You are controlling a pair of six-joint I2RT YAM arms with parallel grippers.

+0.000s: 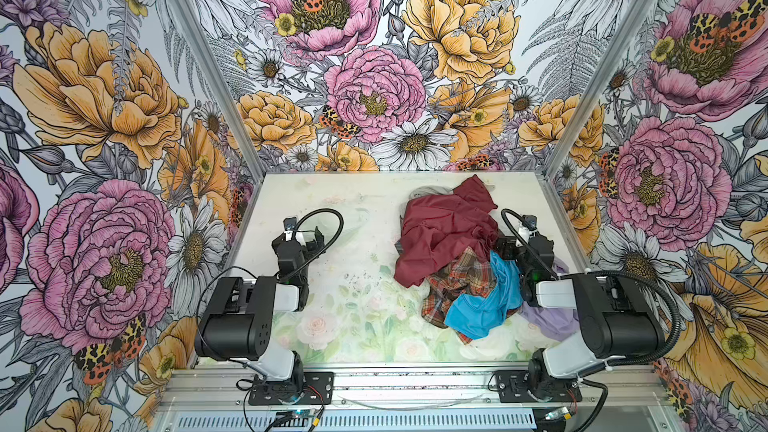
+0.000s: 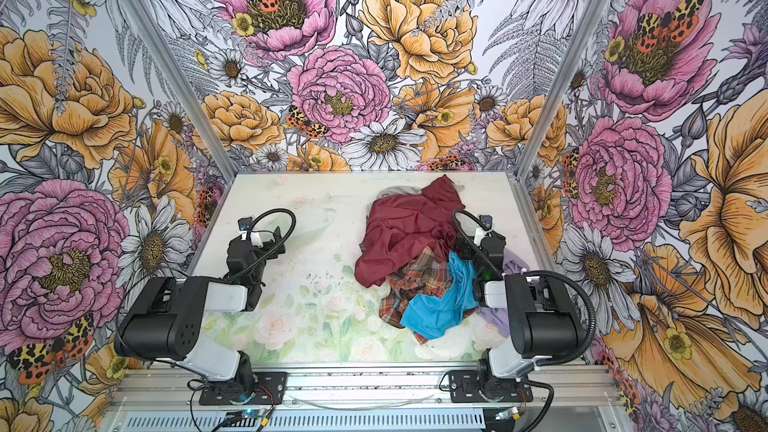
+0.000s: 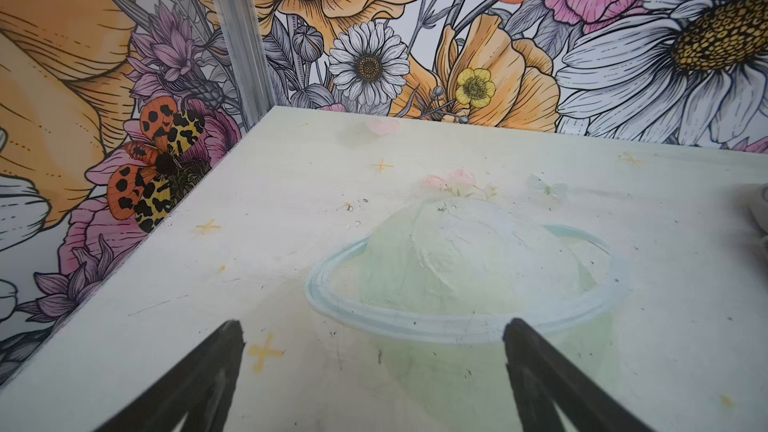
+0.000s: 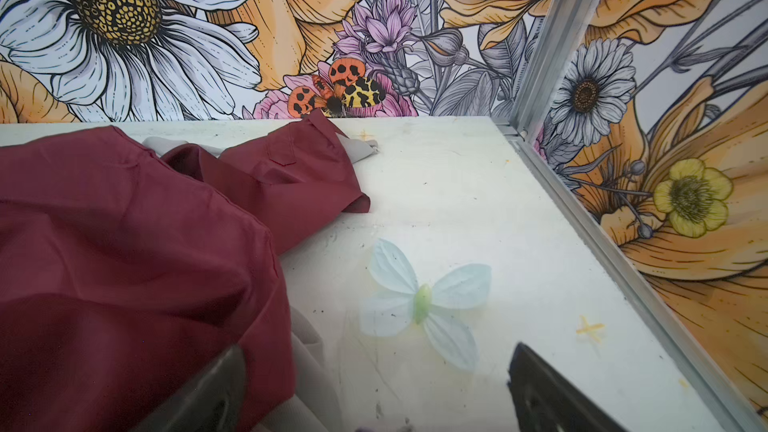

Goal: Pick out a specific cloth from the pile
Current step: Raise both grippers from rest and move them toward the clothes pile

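Note:
The pile [image 1: 465, 259] lies right of the table's middle in both top views. The cloth [image 1: 459, 280] [image 2: 417, 280], a brown plaid shirt with red and white checks, is crumpled in the heap's near half. It sits partly under the maroon garment [image 1: 442, 234] and the bright blue garment [image 1: 484, 307]. My right gripper [image 1: 519, 241] [image 4: 378, 349] is open at the pile's right edge. One finger is beside the maroon fabric [image 4: 124, 263], and nothing is between the fingers. My left gripper [image 1: 305, 236] [image 3: 374, 326] is open over bare table, far from the pile. Neither wrist view shows the cloth.
A lavender garment [image 1: 548, 317] lies under my right arm, and grey fabric [image 1: 428, 192] peeks out at the pile's far side. The pale painted table [image 1: 332, 201] is enclosed by floral walls with aluminium posts [image 4: 552, 43] at the corners.

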